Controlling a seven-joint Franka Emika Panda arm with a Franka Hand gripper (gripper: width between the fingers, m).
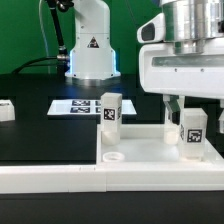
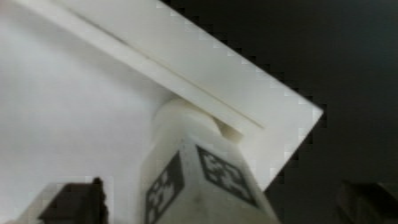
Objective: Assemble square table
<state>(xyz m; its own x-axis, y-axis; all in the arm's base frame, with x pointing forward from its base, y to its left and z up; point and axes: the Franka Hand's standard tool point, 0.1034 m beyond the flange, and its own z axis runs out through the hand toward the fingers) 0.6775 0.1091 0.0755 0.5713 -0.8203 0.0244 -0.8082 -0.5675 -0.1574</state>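
The square table's white top (image 1: 150,150) lies at the front, with its raised rim (image 2: 199,72) running past a corner in the wrist view. One tagged white leg (image 1: 108,112) stands upright at the top's corner toward the exterior view's left. A second tagged leg (image 1: 193,129) stands upright near the corner at the exterior view's right. My gripper (image 1: 188,116) hangs over this second leg. The leg (image 2: 205,180) sits between my dark fingers (image 2: 71,203), with a gap on each side. The gripper (image 2: 214,208) is open.
A long white wall (image 1: 50,178) runs along the front edge beside the top. The marker board (image 1: 80,105) lies flat behind it, before the robot's base (image 1: 90,50). Another small white part (image 1: 6,110) lies at the exterior view's far left. An empty socket (image 1: 112,157) shows in the top's near corner.
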